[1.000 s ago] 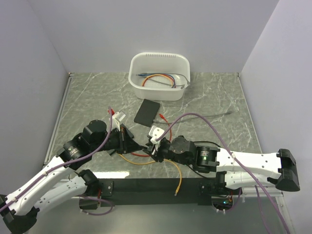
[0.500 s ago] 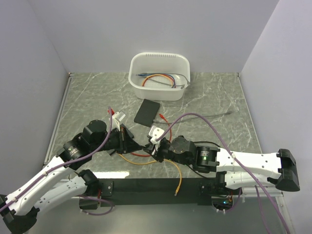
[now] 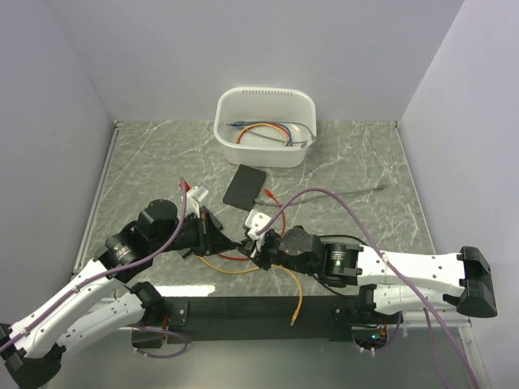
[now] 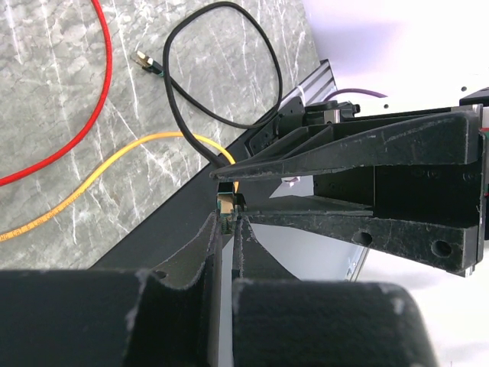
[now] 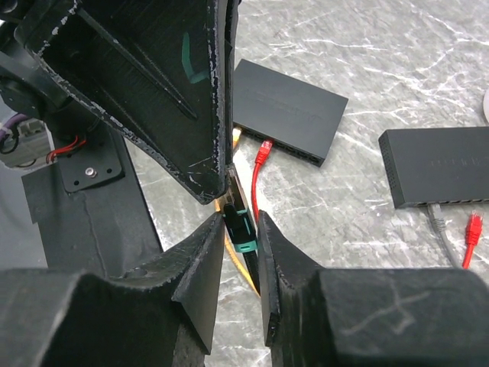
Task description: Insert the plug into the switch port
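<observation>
Black-fingered and almost closed, pinched the teal plug in the right gripper by the middle of the worktop's near edge. Met the narrowly parted left gripper tip to tip; could not tell whether gripping too. Not yet inserted into the switch, well apart toward the centre.

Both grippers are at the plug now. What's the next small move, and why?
Probably open the left gripper a little: it and the right gripper both pinch the plug, and the right wrist view faces the switch.

The switch lies on the table, just before the tub.
</observation>
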You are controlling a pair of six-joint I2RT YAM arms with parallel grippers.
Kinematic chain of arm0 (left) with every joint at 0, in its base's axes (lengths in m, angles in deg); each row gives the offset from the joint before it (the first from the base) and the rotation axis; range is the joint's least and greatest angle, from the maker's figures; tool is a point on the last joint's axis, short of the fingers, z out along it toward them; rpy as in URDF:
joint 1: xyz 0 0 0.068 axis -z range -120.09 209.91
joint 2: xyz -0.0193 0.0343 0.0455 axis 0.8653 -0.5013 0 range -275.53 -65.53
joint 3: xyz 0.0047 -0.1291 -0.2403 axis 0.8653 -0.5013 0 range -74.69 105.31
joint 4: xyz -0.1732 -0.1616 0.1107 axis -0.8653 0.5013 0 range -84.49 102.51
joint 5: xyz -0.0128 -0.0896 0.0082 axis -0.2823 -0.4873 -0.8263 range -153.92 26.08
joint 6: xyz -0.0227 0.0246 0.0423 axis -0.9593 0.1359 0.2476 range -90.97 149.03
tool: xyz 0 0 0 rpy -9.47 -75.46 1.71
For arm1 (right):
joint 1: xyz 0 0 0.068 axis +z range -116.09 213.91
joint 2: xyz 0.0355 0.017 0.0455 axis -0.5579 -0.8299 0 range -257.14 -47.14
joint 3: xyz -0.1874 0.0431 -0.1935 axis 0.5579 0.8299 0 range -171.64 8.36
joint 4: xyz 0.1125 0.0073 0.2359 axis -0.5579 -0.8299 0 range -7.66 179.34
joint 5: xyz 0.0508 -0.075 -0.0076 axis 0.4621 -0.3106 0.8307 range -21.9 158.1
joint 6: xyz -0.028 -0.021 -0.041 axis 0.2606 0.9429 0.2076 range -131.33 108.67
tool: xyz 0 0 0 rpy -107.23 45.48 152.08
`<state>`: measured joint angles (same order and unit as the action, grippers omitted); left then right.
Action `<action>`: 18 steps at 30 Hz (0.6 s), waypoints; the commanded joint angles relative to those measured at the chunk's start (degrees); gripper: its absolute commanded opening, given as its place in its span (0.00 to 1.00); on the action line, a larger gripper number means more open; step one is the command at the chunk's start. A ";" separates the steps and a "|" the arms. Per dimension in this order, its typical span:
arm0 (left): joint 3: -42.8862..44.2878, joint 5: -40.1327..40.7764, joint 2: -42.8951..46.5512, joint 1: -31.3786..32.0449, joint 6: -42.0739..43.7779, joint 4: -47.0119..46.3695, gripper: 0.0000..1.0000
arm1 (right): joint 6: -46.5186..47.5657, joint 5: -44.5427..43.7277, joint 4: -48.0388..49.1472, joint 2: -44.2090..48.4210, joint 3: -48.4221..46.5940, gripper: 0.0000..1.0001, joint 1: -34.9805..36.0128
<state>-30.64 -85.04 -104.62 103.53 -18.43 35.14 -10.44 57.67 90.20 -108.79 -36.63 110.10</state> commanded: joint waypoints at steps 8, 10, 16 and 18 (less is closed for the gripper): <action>1.65 0.29 0.60 -0.11 0.44 -1.68 0.01 | -0.53 -0.90 1.69 1.44 -1.41 0.14 -0.25; 1.56 0.73 0.60 -0.02 0.44 -1.68 0.01 | -0.71 -0.90 1.60 1.44 -1.24 0.09 -0.42; 1.57 6.27 -1.16 -0.11 0.88 -1.32 0.28 | -2.55 -2.66 0.90 2.40 -0.01 0.02 -2.00; 0.69 7.76 -2.04 -0.02 0.88 -2.46 0.43 | -3.69 -3.44 0.37 2.67 0.60 0.01 -3.83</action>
<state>-30.64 -81.05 -105.51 103.57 -18.17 34.81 -11.71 56.90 89.78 -108.40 -36.43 108.70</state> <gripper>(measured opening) 0.379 0.229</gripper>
